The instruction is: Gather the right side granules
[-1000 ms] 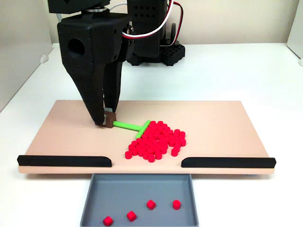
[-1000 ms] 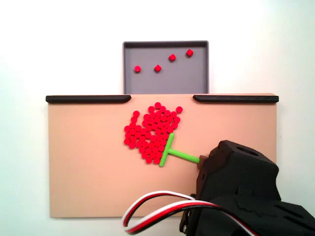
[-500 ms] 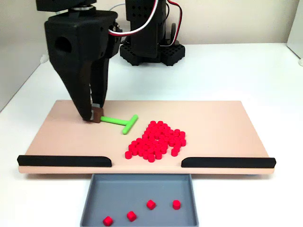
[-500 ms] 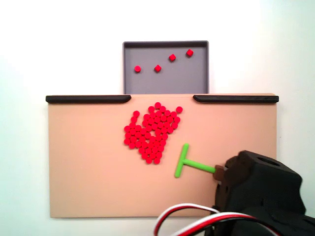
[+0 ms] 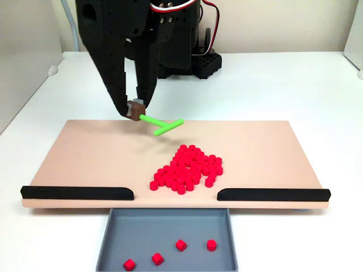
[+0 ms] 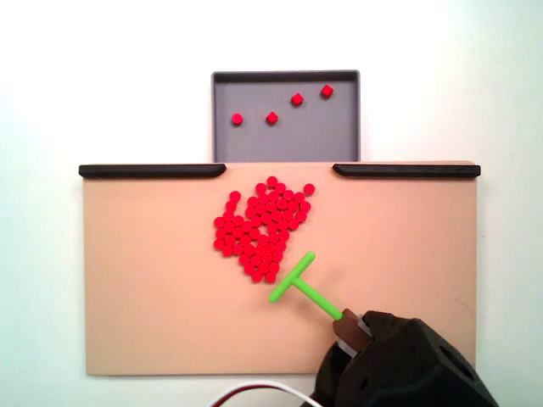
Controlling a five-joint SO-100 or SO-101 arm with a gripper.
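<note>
white tabletop [image 5: 283, 85] spreads wide under soft, even light | pale beige wall [image 5: 283, 25] runs behind it | grey panel [image 5: 28, 51] stands at the left edge | white object [image 5: 353, 54] pokes in far right

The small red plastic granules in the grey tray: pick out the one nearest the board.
In this fixed view it is the rightmost granule of the four in the grey tray; another granule sits just lower.

Bright, even, soft lighting; faint shadows, both fixed views reasonably sharp, slightly overexposed
</note>
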